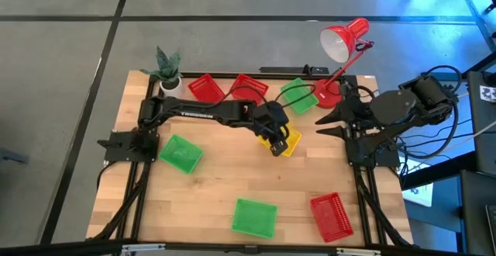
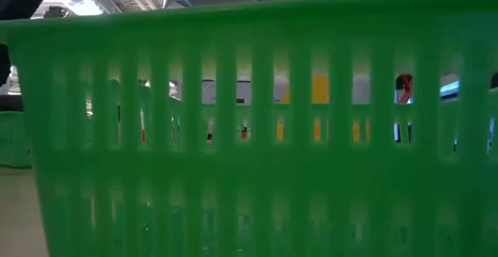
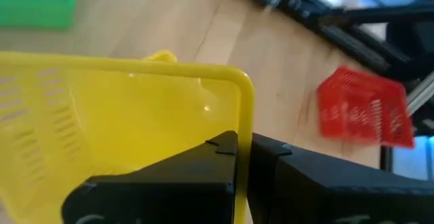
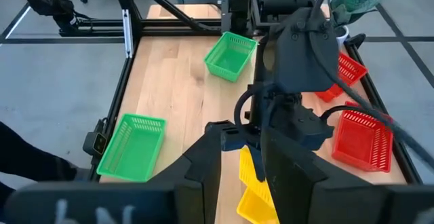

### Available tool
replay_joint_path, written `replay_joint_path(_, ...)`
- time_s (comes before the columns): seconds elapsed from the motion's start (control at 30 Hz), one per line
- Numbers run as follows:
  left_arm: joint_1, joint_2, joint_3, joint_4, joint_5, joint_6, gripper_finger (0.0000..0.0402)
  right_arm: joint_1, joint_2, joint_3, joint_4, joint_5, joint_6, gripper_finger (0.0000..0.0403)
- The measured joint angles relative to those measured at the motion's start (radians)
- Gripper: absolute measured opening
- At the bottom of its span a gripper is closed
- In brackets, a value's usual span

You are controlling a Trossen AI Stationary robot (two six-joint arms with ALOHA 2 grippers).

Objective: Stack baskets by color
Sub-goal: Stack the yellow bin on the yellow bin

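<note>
While the left arm reaches across the middle of the table (image 1: 232, 174), its gripper (image 1: 277, 143) is clamped on the rim of a yellow basket (image 1: 288, 141), and the left wrist view shows both fingers (image 3: 203, 176) pinching that thin yellow wall (image 3: 244, 136) between them. That basket sits tilted, over or on more yellow beneath it; how many yellow baskets are stacked there I cannot tell.

Places, taking the held yellow basket as landmark:
- Green basket (image 1: 297, 95) just beyond it, toward the lamp (image 1: 342, 43).
- Two red baskets, (image 1: 205, 88) and (image 1: 248, 89), side by side along the far edge, near the plant (image 1: 167, 70), which stands at the far left corner.
- Green basket (image 1: 180, 153) well off to the left side, near the left arm's base.
- Green basket (image 1: 254, 217) near the front edge, well apart from the yellow.
- Red basket (image 1: 332, 215) at the front right, beside that green one but not touching.

Right gripper (image 1: 332, 119) hangs at the table's right edge, just past the lamp's base, fingers spread apart with nothing between them. Right wrist view looks past those fingers at the left arm and the yellow basket (image 4: 254, 190).

Low view is filled almost entirely by the slatted side of a green basket (image 2: 249, 132) right at the lens.
</note>
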Motion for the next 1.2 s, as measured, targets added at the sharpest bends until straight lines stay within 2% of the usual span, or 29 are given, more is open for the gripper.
replay_joint_path(0.1, -0.003, 0.0, 0.0, -0.034, -0.047, 0.0, 0.0, 0.0, 0.006, 0.0, 0.0, 0.0, 0.0, 0.0105)
replay_joint_path(0.6, -0.01, 0.0, -0.011, -0.226, -0.136, -0.034, 0.0, 0.0, 0.006, 0.0, 0.001, 0.0, 0.007, 0.0105)
replay_joint_path(0.7, -0.016, 0.0, -0.011, -0.223, -0.157, -0.04, 0.0, 0.0, 0.006, 0.0, 0.001, 0.0, 0.01, 0.0105)
replay_joint_path(0.93, -0.036, -0.001, 0.074, -0.293, -0.214, -0.041, 0.0, 0.0, 0.006, 0.0, 0.001, 0.0, 0.001, 0.0105)
replay_joint_path(1.1, -0.043, -0.002, 0.122, -0.349, -0.296, -0.149, 0.0, 0.0, 0.006, 0.0, 0.001, 0.0, 0.005, 0.0105)
replay_joint_path(1.2, -0.037, -0.002, 0.127, -0.406, -0.311, -0.224, 0.0, 0.0, 0.006, 0.0, 0.001, 0.0, 0.024, 0.0105)
